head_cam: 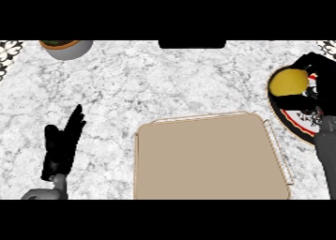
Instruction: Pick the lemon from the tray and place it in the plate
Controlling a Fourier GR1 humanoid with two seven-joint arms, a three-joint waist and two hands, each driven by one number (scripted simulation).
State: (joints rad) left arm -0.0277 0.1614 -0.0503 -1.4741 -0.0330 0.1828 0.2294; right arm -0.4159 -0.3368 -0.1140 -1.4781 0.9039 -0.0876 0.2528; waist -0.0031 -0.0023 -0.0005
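The tray (209,159) lies nearest, at the lower middle of the counter (164,79), with nothing on it. To its left the left hand (62,145) rests open, fingers straight and pointing up. At the right edge the right hand (322,86) curls round the lemon (289,82), which sits over the plate (290,123), at its far end. The lemon lies just left of the palm, so letting go seems all that remains. A pot (67,48) stands far left.
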